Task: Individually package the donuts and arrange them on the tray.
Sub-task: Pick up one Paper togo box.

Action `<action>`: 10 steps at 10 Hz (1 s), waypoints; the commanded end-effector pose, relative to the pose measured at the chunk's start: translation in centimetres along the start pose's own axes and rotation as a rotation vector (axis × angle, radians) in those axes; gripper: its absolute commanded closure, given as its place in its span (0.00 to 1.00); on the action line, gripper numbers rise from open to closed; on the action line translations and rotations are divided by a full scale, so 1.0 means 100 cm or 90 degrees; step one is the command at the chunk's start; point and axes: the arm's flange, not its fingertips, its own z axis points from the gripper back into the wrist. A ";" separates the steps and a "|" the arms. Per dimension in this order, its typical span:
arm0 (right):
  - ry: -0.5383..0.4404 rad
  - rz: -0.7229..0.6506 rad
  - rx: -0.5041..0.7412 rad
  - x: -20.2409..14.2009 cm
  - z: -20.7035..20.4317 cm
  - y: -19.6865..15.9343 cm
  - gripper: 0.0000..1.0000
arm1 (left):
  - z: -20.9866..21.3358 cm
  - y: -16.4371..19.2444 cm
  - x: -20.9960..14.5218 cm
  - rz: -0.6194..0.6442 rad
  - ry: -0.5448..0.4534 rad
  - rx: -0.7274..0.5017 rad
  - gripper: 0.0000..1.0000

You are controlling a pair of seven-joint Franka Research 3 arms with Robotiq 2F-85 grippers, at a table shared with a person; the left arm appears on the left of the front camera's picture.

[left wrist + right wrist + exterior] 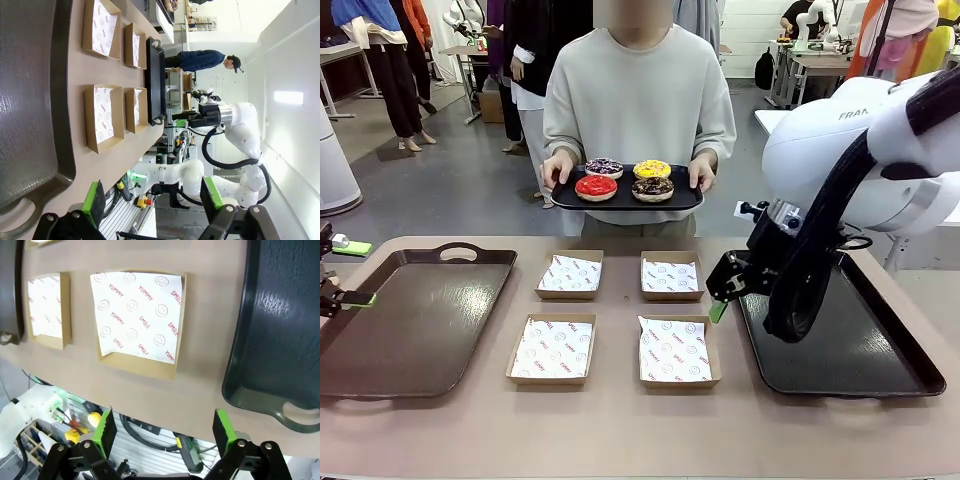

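while the left end effector [152, 189] and right end effector [165, 421] gape empty, the donuts [597, 186] sit close together.

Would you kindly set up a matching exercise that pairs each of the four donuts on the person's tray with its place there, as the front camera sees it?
Things:
1. red donut
2. yellow donut
3. dark chocolate donut
4. sprinkled donut

Places on the tray that the person holds:
A. row nearer the person, picture right
B. row nearer the robot, picture left
C. row nearer the person, picture left
D. row nearer the robot, picture right

Pairs: 1-B, 2-A, 3-D, 4-C
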 end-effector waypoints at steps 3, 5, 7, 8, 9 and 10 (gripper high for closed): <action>0.000 0.000 0.000 0.000 0.000 0.000 0.00 | 0.000 -0.002 0.000 -0.002 -0.005 -0.010 0.00; 0.000 0.000 0.000 0.000 0.000 0.000 0.00 | 0.000 -0.002 0.000 -0.002 -0.005 -0.010 0.00; 0.000 0.000 0.000 0.000 0.000 0.000 0.00 | 0.000 -0.002 0.000 -0.002 -0.005 -0.010 0.00; 0.000 0.000 0.000 0.000 0.000 0.000 0.00 | 0.000 -0.002 0.000 -0.002 -0.005 -0.010 0.00; -0.003 0.001 0.008 0.000 0.001 -0.001 0.00 | 0.000 -0.002 0.000 -0.002 -0.005 -0.010 0.00; -0.004 -0.017 -0.024 0.007 -0.004 0.009 0.00 | 0.000 -0.002 0.000 -0.002 -0.005 -0.010 0.00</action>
